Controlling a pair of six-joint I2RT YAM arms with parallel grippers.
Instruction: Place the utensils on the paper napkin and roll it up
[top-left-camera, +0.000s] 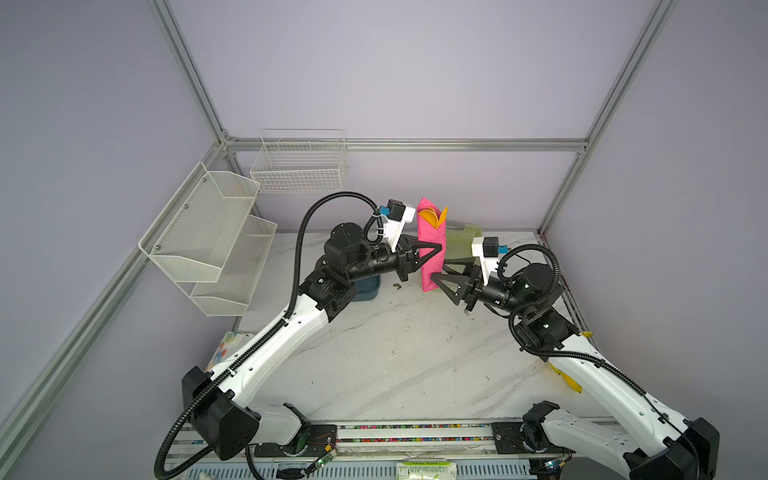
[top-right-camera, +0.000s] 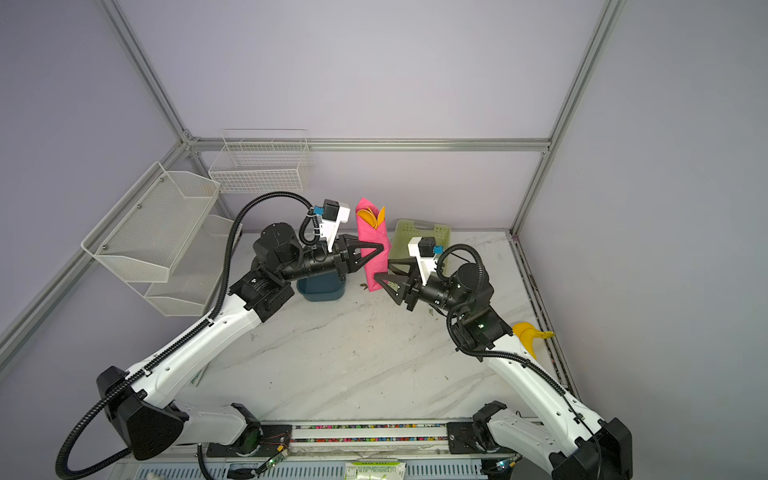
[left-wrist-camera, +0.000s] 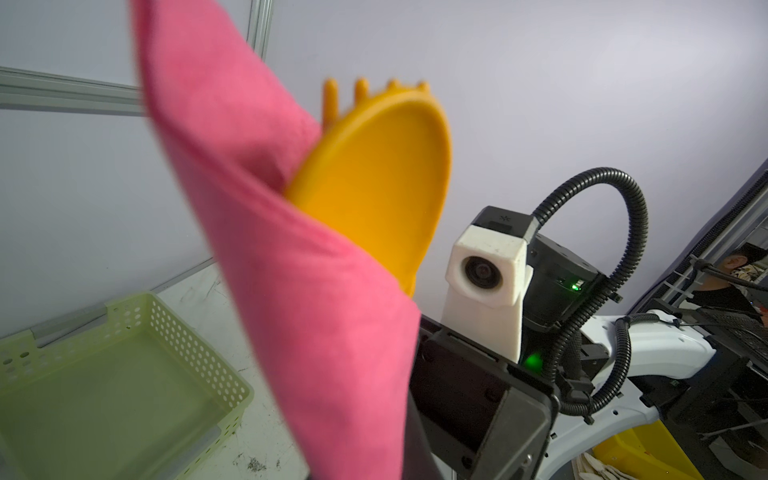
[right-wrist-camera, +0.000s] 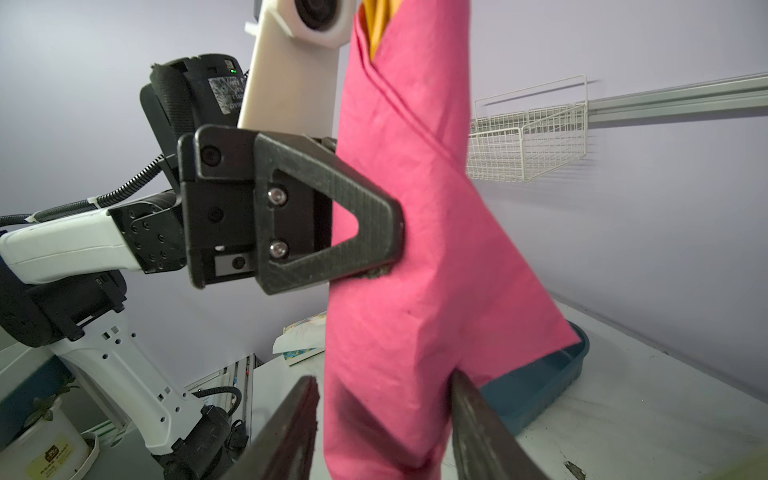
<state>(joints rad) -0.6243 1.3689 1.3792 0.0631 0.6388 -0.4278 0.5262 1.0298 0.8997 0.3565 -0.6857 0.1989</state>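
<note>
The paper napkin (top-left-camera: 430, 253) (top-right-camera: 374, 249) is a pink roll held upright in the air above the back of the table. The orange utensils (top-left-camera: 432, 218) (top-right-camera: 371, 217) stick out of its top end. In the left wrist view the spoon bowl (left-wrist-camera: 374, 187) and the fork tines (left-wrist-camera: 361, 89) show above the pink paper (left-wrist-camera: 311, 311). My left gripper (top-left-camera: 434, 249) (top-right-camera: 376, 251) (right-wrist-camera: 390, 249) is shut on the middle of the roll. My right gripper (top-left-camera: 436, 272) (top-right-camera: 381, 270) (right-wrist-camera: 382, 382) is open around the roll's lower end (right-wrist-camera: 395, 415), one finger touching it, the other a little apart.
A pale green perforated basket (top-left-camera: 461, 237) (left-wrist-camera: 104, 374) stands behind the roll. A blue tub (top-right-camera: 322, 289) (right-wrist-camera: 552, 374) sits under the left arm. White wire shelves (top-left-camera: 208, 237) and a wire basket (top-left-camera: 299, 166) hang on the walls. Bananas (top-right-camera: 528, 332) lie at the right edge, a floral packet (top-left-camera: 226, 345) at the left.
</note>
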